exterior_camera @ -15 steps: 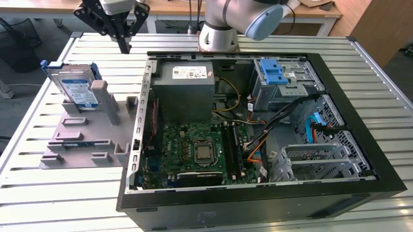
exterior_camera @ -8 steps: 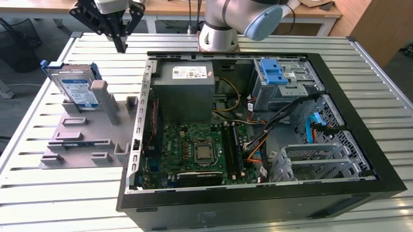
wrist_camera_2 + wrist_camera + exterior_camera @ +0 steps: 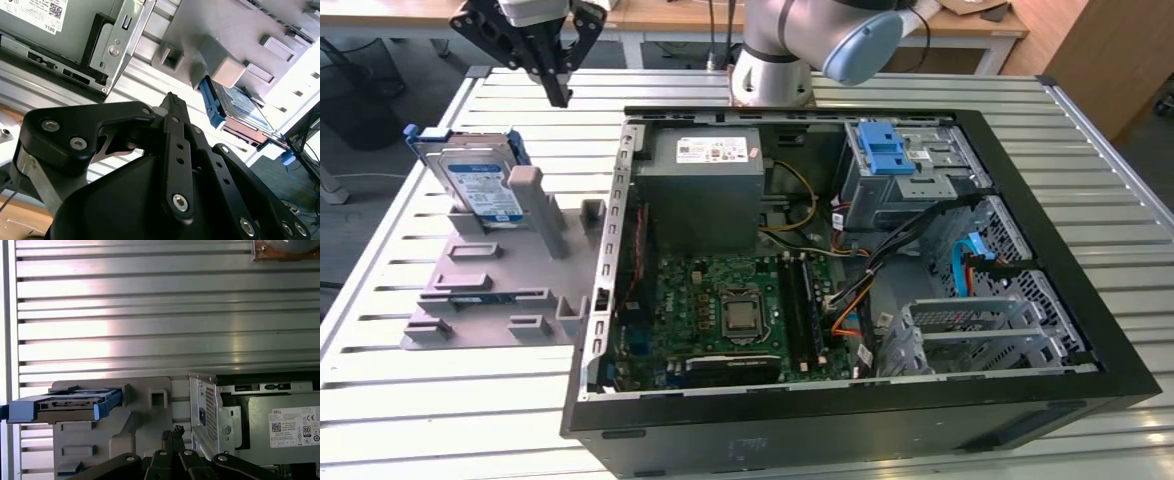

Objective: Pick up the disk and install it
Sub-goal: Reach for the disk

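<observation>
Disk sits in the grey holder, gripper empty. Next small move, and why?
Probably shift the gripper over the disk: it hangs shut and empty above the table, apart from the disk, which stands on edge in the grey holder.

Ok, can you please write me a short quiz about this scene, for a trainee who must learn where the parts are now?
1. True or false: the hand is holding the disk.
2. Choose one. Where is the disk?
A. Standing on its edge in the grey fixture, to the exterior view's left of the computer case
B. Inside the drive cage
C. Lying flat on the motherboard
3. Fill the gap: the hand is ____ (open or shut).

Key: 1 false, the hand is empty and apart from the disk; 2 A; 3 shut.
</observation>
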Available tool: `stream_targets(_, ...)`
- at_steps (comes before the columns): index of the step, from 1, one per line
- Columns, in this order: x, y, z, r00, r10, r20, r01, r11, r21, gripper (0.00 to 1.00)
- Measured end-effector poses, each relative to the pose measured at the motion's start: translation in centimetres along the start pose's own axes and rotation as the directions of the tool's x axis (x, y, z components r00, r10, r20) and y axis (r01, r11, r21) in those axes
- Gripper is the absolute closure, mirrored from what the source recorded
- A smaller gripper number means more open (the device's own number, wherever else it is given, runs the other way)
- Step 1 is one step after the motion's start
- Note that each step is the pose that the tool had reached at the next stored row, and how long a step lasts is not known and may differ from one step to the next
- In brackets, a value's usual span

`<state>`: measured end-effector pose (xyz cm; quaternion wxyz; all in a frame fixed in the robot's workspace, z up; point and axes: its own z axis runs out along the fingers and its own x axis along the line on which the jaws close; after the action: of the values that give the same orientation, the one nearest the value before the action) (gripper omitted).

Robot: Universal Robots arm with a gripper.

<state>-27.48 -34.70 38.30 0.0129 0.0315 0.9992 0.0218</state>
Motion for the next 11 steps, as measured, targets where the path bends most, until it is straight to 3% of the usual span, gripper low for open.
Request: stream_targets(11,0.40,0.01,0.00,1.0000,0.000,0.0000,0.000,1.0000,0.0000,0.89)
